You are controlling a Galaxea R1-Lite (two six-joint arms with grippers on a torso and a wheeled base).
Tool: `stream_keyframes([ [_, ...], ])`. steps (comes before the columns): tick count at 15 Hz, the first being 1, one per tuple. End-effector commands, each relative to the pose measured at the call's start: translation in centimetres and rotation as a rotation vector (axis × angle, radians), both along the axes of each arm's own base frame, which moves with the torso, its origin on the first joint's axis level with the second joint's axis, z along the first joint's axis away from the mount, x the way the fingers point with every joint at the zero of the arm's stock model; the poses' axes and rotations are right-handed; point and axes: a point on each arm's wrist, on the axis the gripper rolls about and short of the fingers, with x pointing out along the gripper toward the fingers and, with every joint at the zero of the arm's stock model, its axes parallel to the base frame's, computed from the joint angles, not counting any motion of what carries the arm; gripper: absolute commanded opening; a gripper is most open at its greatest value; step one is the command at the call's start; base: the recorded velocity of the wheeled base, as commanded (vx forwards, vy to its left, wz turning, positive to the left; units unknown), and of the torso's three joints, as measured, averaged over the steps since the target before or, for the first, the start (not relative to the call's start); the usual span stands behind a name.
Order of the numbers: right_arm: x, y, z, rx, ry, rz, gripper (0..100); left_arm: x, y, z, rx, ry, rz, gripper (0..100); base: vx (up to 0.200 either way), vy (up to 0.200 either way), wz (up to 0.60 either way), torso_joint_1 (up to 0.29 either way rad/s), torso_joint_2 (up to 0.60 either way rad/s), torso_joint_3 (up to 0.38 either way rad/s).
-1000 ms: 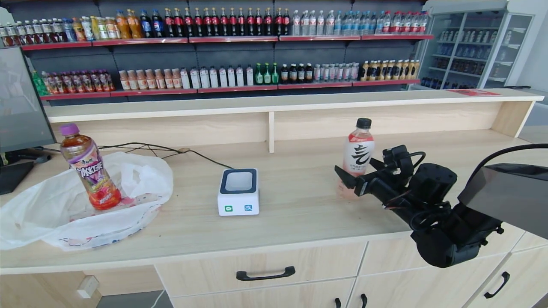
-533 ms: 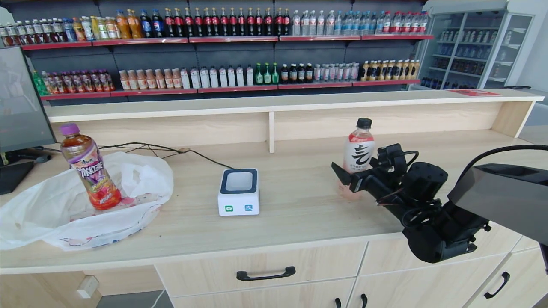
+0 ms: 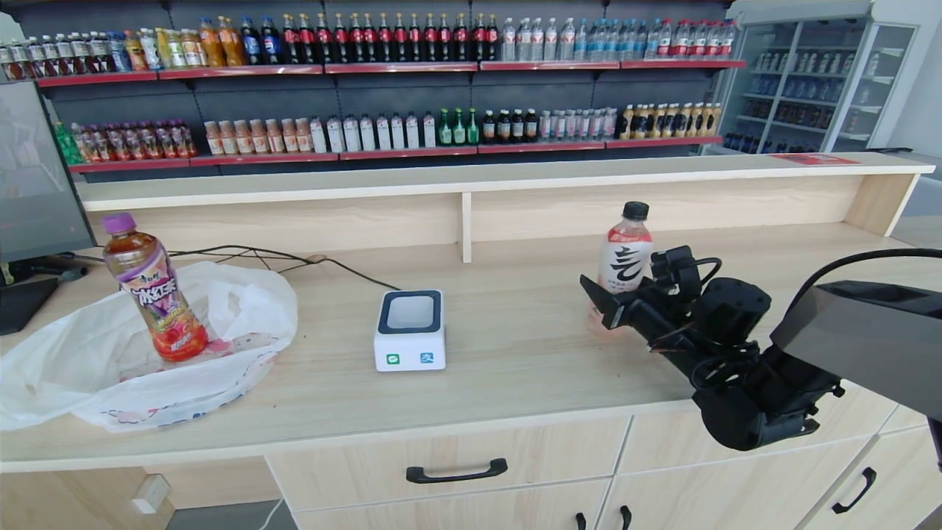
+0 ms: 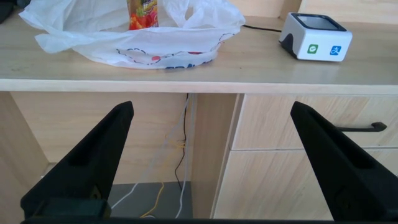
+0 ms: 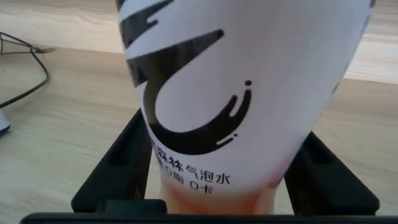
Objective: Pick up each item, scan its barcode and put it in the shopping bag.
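A long wooden counter is seen across the scene, with drawers set in its front and a raised ledge at its back. Behind it, red-edged shelves are lined with rows of drink bottles, and a glass-door fridge is placed at the far right. A dark monitor is cut off at the left edge.

A white plastic shopping bag is spread open on the counter's left end. A tea bottle with a purple cap is stood amid the bag's crumpled plastic, leaning slightly.

The right gripper is held low over the counter's right part. In the right wrist view its black fingers are pressed against both sides of the white-labelled bottle, so it is clamped on the bottle's lower body. The bottle, with a black cap and pinkish liquid at its base, is tilted a little to the right; whether its base is touching the wood cannot be told, as it is hidden by the gripper.

The left gripper is held below the counter's edge, in front of the cabinet, with its two fingers spread wide apart and nothing between them.

A small white scanner with a dark-framed window on top is set near the counter's middle, between the bag and the held bottle and well apart from both. A thin black cable is trailed over the wood behind the scanner and bag.
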Motion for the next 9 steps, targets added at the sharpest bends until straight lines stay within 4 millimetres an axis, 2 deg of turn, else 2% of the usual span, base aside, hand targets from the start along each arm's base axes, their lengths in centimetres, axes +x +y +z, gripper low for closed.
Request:
stream_keyframes([
  [1,-0.14,0.05,0.30,0.001,-0.007,0.003,0,0.00,0.00,0.00,0.000,0.000,0.000,100,0.000,0.000,0.00,0.000,0.00,0.000],
  [9,-0.48,-0.03,1.00,0.004,-0.019,0.003,0,0.00,0.00,0.00,0.000,0.000,0.000,100,0.000,0.000,0.00,0.000,0.00,0.000],
])
